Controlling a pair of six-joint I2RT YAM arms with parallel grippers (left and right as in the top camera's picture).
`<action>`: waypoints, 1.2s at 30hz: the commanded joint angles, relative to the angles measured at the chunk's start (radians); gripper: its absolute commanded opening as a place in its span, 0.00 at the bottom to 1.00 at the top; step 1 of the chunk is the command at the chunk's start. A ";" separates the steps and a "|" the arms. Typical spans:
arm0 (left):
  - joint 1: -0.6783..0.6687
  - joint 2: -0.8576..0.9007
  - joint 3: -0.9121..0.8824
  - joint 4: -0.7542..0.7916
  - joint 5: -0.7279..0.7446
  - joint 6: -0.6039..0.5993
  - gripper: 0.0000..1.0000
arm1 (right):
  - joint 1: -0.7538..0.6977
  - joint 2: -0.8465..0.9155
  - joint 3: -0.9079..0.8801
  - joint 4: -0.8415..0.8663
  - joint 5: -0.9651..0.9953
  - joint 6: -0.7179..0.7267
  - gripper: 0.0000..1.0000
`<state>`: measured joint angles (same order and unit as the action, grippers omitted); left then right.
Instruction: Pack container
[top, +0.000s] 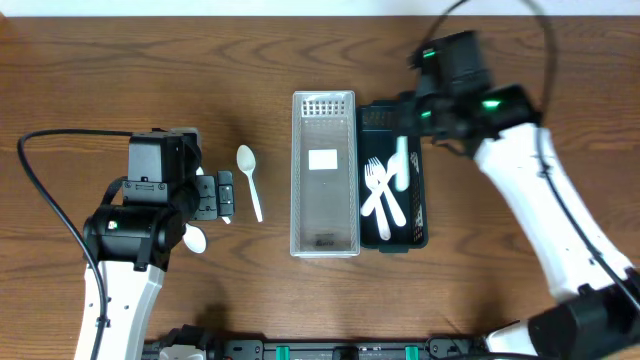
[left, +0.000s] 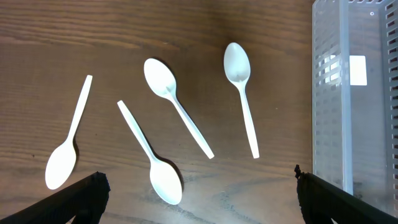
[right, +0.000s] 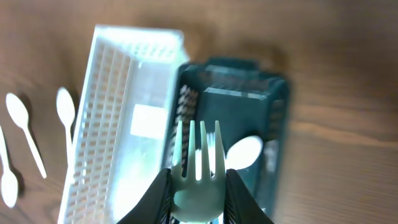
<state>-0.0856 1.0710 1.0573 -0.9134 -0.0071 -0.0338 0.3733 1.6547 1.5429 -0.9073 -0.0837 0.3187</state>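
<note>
My right gripper (right: 198, 177) is shut on a pale green plastic fork (right: 197, 155), tines up, above the dark container (right: 277, 106). In the overhead view that gripper (top: 408, 150) hovers over the far end of the dark container (top: 424, 205), which holds white forks (top: 378, 195). A white spoon (right: 245, 151) also lies in it. The clear container (top: 297, 170) stands at the centre, left of the dark one. My left gripper (left: 199, 199) is open and empty above several white spoons (left: 177, 115) on the table.
The clear container's wall (left: 326, 93) is at the right edge of the left wrist view. One spoon (top: 250, 180) lies between my left gripper (top: 215, 195) and the clear container. Another (top: 195, 240) lies under the left arm. A black cable (top: 50, 195) loops at the left.
</note>
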 joint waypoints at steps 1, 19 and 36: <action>0.006 0.001 0.018 -0.002 -0.011 -0.013 0.98 | 0.049 0.074 -0.006 -0.010 0.076 0.026 0.02; 0.006 0.001 0.018 -0.007 -0.011 -0.013 0.98 | 0.064 0.264 -0.003 -0.003 0.110 -0.009 0.56; -0.005 0.111 0.076 0.034 0.011 -0.118 0.98 | -0.371 -0.097 0.225 -0.142 0.169 -0.088 0.96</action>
<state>-0.0879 1.1194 1.0981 -0.8867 -0.0025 -0.0849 0.0772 1.5585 1.7763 -1.0039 0.0715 0.2665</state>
